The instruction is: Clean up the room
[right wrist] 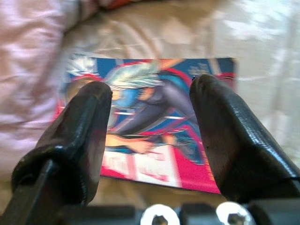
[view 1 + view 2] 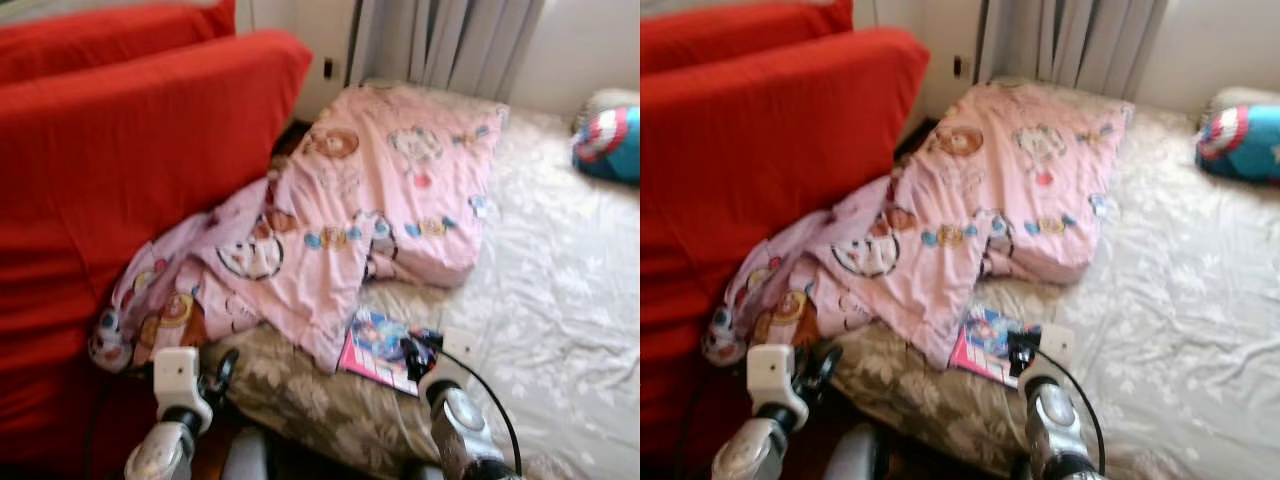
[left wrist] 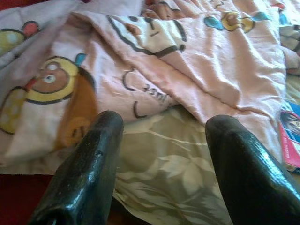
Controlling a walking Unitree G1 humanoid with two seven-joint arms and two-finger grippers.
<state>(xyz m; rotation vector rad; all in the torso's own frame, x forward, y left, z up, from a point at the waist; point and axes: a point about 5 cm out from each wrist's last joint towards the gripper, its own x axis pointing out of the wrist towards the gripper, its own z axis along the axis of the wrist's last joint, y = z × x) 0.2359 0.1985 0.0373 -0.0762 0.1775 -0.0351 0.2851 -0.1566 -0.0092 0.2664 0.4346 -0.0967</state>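
left gripper [image 3: 161,154]: black glossy fingers spread wide, nothing between them; hovers at the near edge of the bed, pointing at the blanket's low folds, touching nothing.
right gripper [image 1: 150,124]: fingers wide apart, holding nothing; poised over the book, its cover showing in the gap between them; contact cannot be told.
sofa [image 2: 120,180]: red, soft matte fabric, two bulky cushioned backs, far left; blanket spills against its side.
blanket [image 2: 370,200]: pink, thin, rumpled cloth with cartoon prints; bunched at the sofa end, smoother over a raised hump toward the curtain; its lower edge overlaps the book's left side.
sheet [image 2: 560,300]: pale silky fabric with leaf pattern, wrinkled, covers the bed; beige-olive at the near edge under the left gripper.
book [image 2: 385,350]: flat, thin rectangle, glossy cover, pink-red border with blue cartoon figure; lies on the sheet near the bed's front edge, just right of the blanket's corner, under the right gripper.
curtain [image 2: 450,40]: grey, vertical pleats, behind the bed head.
cushion [image 2: 608,140]: rounded, blue with a red and white ring and star, far right on the bed, well apart from the book.
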